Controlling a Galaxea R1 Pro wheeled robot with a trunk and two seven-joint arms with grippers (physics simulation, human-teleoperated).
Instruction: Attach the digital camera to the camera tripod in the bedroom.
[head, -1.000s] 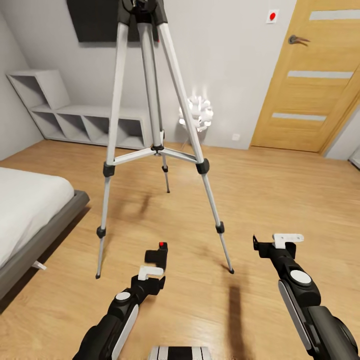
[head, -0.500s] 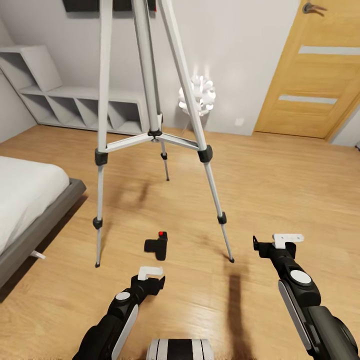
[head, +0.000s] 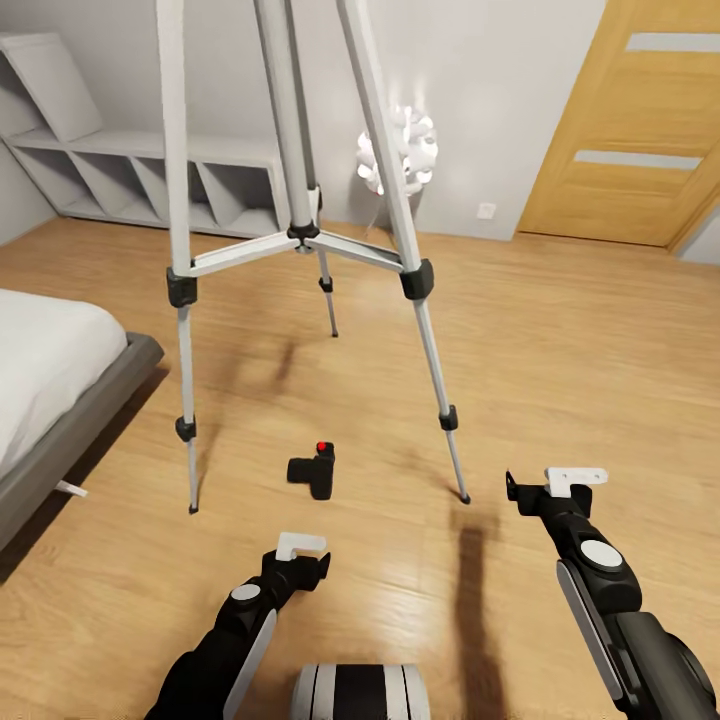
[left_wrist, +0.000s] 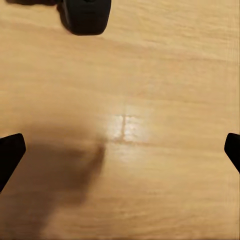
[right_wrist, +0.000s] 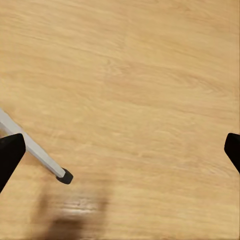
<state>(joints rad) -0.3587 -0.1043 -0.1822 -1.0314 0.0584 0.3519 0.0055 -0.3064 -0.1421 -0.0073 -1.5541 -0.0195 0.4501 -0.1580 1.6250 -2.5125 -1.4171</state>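
1. We saw the digital camera (head: 313, 470), a small boxy matte-black body with a round red button on top, lying on the light wood floor (head: 560, 330) between the tripod's two front legs, apart from both arms.
2. The camera tripod (head: 300, 230) stood upright on three smooth silver-grey tubular legs with black collars, black foot tips and flat grey braces meeting at a central black hub.
3. The left gripper (head: 300, 547) hung above the floor just short of the digital camera, its dark fingertips spread wide at the edges of the left wrist view, nothing between them.
4. The right gripper (head: 560, 480) hovered near the tripod's right front foot (right_wrist: 64, 176), likewise spread wide and empty.
5. A low bed (head: 60, 400) with a grey frame and white mattress sat at the left.
6. Behind stood grey cubby shelves (head: 150, 180), a white petal-shaped lamp (head: 400, 150) and a wooden door (head: 620, 130).
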